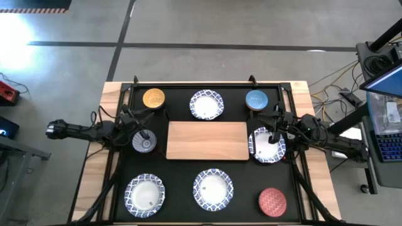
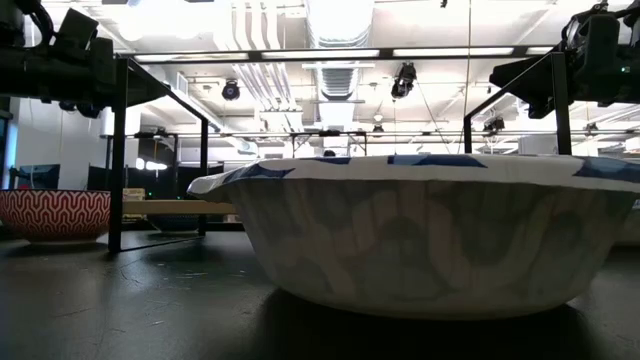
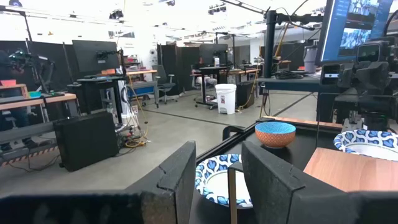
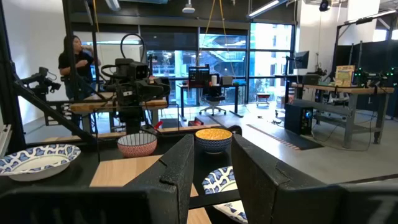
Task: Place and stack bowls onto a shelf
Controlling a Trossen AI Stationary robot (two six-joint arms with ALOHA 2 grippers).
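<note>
Black tabletop (image 1: 188, 169), bare wooden shelf (image 1: 207, 140), concrete workshop floor (image 1: 207, 25), both hands' grip unclear

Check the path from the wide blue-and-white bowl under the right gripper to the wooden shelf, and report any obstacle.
Nothing visible blocks it. The wide blue-and-white patterned bowl sits just beside the light-brown wooden shelf, whose top is bare. The right gripper hovers over the bowl.

Light source: ceiling strip lights (image 2: 330, 52), bright and even overhead.
Glare: floor (image 1: 25, 31) blown white at 10 o'clock in the high view; windows (image 4: 186, 46) washed out behind the right wrist view.
Shadows: soft and short on the black counter (image 1: 207, 160).
Focus: nearest bowl (image 2: 420, 230) in the low view blurred; both wrist views' own fingers soft.
</note>
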